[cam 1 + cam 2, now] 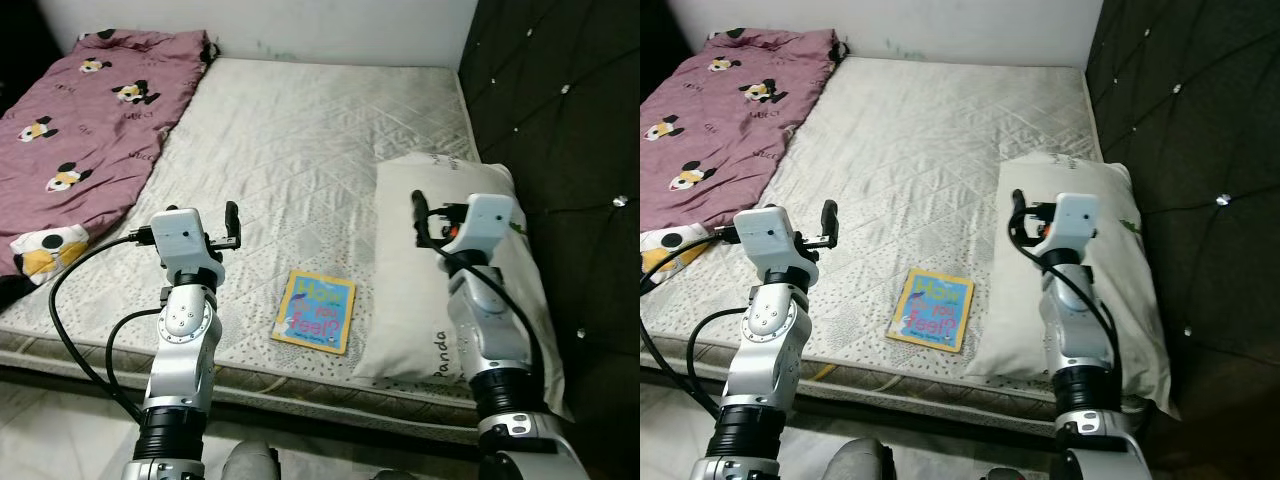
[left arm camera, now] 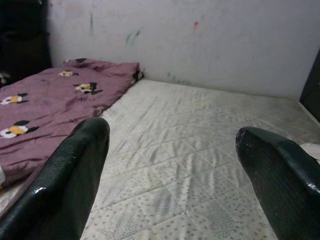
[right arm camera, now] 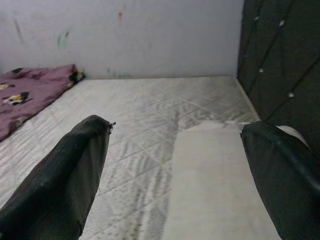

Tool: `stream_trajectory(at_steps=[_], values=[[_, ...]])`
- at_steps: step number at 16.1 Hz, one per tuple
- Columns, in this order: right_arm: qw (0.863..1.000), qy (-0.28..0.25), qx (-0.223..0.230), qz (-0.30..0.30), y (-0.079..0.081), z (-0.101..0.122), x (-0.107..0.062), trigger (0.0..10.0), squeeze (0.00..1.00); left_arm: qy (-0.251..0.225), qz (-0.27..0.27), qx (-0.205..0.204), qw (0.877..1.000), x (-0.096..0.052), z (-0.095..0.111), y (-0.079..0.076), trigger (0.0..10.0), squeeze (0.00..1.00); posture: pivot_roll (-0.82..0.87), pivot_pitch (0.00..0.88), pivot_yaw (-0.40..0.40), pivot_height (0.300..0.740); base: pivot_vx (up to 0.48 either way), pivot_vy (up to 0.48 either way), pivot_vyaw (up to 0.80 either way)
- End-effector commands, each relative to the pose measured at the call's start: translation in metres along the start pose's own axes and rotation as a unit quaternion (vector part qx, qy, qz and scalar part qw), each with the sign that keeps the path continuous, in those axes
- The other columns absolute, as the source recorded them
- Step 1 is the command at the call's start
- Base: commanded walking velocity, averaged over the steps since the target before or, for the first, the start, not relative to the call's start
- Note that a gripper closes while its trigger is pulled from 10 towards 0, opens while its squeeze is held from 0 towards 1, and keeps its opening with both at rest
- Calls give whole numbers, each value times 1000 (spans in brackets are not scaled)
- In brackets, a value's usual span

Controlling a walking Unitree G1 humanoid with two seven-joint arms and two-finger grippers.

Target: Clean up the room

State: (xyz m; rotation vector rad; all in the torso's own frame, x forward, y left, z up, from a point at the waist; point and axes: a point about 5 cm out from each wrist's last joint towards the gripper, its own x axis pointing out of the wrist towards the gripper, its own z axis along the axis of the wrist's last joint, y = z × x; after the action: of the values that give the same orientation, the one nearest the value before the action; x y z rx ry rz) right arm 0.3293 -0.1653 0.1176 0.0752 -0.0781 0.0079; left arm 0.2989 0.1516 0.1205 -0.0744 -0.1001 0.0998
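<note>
left eye view: both end effectors, left end effector [image 1: 232, 226] and right end effector [image 1: 418, 218], fingers apart, empty. risk: thin book [image 1: 315, 310] lies flat on mattress [image 1: 300, 150]; fingers may slide off.

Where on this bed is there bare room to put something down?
The widest bare stretch of mattress runs from the purple blanket to the pillow, up to the wall. The near edge is crowded: the book lies beside the pillow.
</note>
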Motion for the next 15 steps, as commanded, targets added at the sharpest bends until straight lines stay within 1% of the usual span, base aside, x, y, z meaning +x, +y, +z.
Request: stream_trajectory(at_steps=[1, 8, 14, 15], values=[[1000, 0, -1, 7, 5, 0, 0, 10000, 0, -2, 7, 4, 1000, 1, 3, 4, 10000, 0, -29, 0, 37, 740, 0, 428, 0], [1000, 4, -8, 3, 0, 0, 0, 10000, 0, -1, 5, 1, 1000, 3, 3, 3, 10000, 0, -36, 0, 39, 740, 0, 459, 0], [1000, 3, -10, 5, -1, 0, 2, 10000, 0, 4, 8, -5, 1000, 5, 2, 2, 10000, 0, -40, 0, 37, 740, 0, 464, 0], [1000, 3, -11, 5, -1, 0, 2, 10000, 0, 4, 9, -7, 1000, 4, 2, 2, 10000, 0, -41, 0, 37, 740, 0, 480, -413]])
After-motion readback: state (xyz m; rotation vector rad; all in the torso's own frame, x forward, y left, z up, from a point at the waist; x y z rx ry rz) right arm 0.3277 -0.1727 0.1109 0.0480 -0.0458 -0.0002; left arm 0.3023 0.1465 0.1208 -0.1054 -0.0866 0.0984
